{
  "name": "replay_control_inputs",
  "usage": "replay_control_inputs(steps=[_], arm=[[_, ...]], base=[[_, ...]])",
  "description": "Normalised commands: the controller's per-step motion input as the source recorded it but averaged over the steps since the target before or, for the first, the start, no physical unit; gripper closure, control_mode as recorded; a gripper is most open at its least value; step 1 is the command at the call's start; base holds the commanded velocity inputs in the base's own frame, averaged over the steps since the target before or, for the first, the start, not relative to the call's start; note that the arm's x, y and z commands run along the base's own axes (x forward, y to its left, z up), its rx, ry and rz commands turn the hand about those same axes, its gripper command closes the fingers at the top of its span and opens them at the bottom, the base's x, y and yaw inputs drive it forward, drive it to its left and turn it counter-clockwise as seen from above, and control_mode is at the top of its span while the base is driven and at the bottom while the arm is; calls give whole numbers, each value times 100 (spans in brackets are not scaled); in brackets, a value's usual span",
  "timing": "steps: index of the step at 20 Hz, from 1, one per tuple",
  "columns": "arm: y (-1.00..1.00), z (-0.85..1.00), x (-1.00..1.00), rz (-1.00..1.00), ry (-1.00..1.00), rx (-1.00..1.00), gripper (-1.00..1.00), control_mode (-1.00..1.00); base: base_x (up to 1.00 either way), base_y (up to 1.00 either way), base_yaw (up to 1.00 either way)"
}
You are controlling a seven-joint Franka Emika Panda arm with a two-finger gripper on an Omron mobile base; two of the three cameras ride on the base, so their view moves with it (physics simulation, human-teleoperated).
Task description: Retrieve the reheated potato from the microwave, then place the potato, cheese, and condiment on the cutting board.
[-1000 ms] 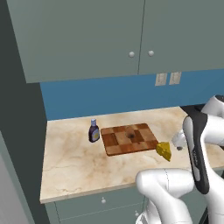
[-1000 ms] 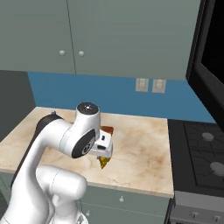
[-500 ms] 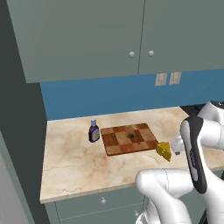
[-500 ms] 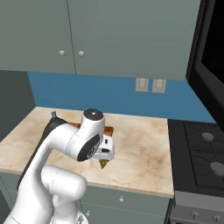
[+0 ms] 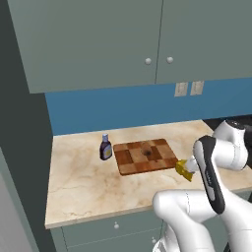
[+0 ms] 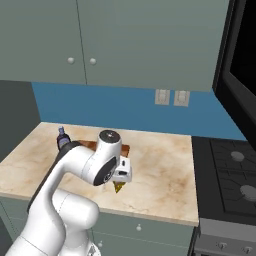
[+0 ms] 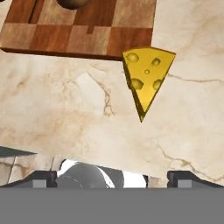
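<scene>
The small rounded brown potato point(image 7: 73, 3) already sat on the rectangular checkered wooden cutting board point(image 7: 87, 30), at the twelve o'clock edge of the hand view, which suggested the microwave step was done. The small yellow wedge of cheese with holes point(image 7: 146, 78) lay flat on the beige marbled counter point(image 7: 65, 113), just beside the board's near corner at about five o'clock from it and pointing away from it; whether it touched the board could not be told. The two-finger gripper point(image 7: 112, 177) hovered above the counter with its jaws spread wide and nothing between them, apparently poised over the wedge so the fingers could drop down on either side of it. The small dark brown condiment bottle with the pale cap point(image 5: 105, 147) stood upright on the counter at the board's nine o'clock side, close by but off the wood, so it likely waited its turn.
</scene>
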Motion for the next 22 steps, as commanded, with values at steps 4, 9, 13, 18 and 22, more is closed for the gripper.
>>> replay_control_inputs(steps=[4,9,13,18,22], arm=[[0,-15,47,0,0,0,-100,-100],[-1,-6,11,-2,0,-2,-100,-100],[-8,-13,0,-5,1,-3,-100,-100],[-3,-18,1,-4,3,-2,-100,-100],[0,-18,7,-1,1,0,-100,-100]], base=[[0,0,0],[0,0,0],[0,0,0],[0,0,0],[0,0,0]])
